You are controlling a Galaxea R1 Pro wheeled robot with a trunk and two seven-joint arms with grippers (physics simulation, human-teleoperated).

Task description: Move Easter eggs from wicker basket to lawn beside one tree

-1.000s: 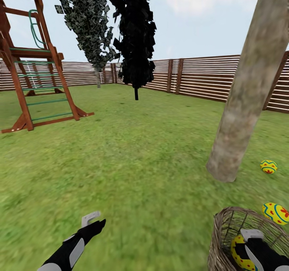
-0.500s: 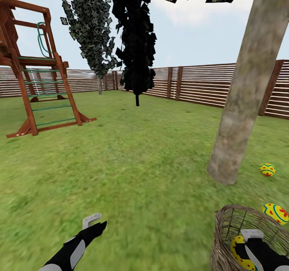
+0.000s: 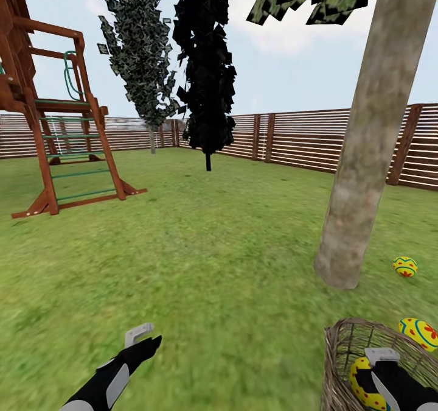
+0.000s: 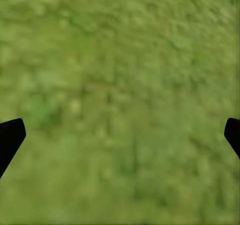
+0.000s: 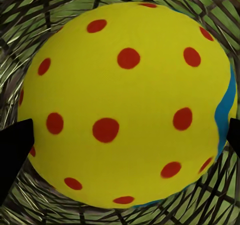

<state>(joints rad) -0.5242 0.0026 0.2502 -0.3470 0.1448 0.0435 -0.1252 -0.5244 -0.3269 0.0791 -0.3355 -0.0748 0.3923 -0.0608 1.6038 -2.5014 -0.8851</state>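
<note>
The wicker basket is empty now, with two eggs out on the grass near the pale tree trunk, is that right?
Not quite. Two eggs do lie on the lawn near the tree, one farther off and one beside the wicker basket. But the basket is not empty: the head view shows a third egg inside it at the right pincer, and the right wrist view shows that egg against the weave.

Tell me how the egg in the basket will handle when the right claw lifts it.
The egg looks smooth and rounded, so it may slip between the right claw fingertips. Set on the lawn, it would probably roll. It sits deep inside the wicker basket, so it could catch the rim.
</note>
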